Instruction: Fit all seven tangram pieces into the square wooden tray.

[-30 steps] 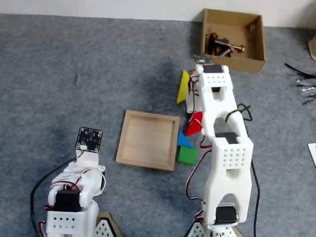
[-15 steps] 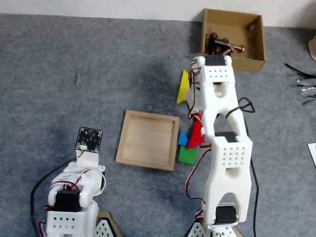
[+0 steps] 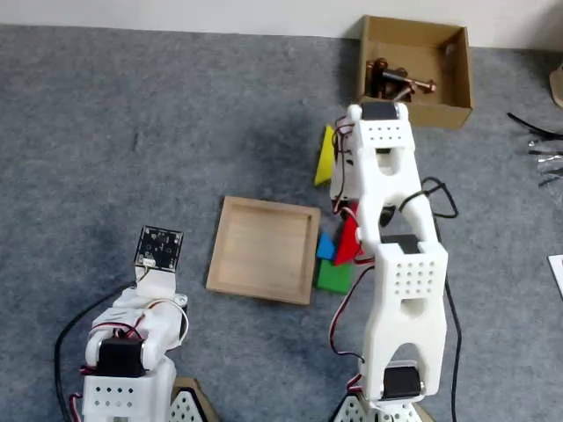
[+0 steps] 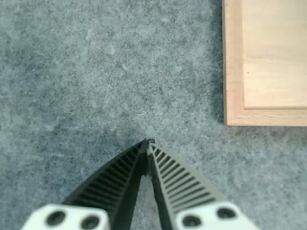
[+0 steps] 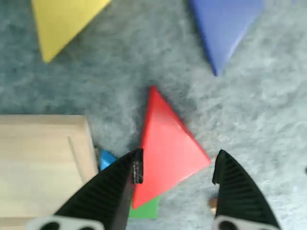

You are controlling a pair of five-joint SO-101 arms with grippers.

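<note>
1. The right tool (image 5: 177, 165) points down at the red triangle (image 5: 168, 143), one finger on each of two opposite edges. It appears to be grasping the piece, though how firm the hold is cannot be told.
2. A second ago the red triangle lay flat by the far right corner of the tray (image 3: 264, 246). It has since come back toward the robot, and the right arm has shifted a little with it.
3. The red triangle now covers part of the light blue piece (image 3: 325, 246) and reaches over the edge of the green square (image 3: 332, 278). Neither of those two has moved, so the red piece is probably lifted off the grey worktop (image 3: 132, 132) rather than dragged across it.
4. In the last half second the red triangle has hardly moved.
5. The tray is in the same place and is bare wood inside, with no piece in it yet.
6. The yellow triangle (image 3: 326, 154) lies farther out, and the dark blue triangle (image 5: 225, 24) lies near it. Both are outside the tray.
7. The left tool (image 4: 147, 148) is clenched with nothing in it. It hangs over bare worktop just beside a corner of the tray, and the left arm has not moved.
8. For the task, this looks like the first piece picked up. It is just beside the tray's right edge and must next go sideways over the rim.
</note>
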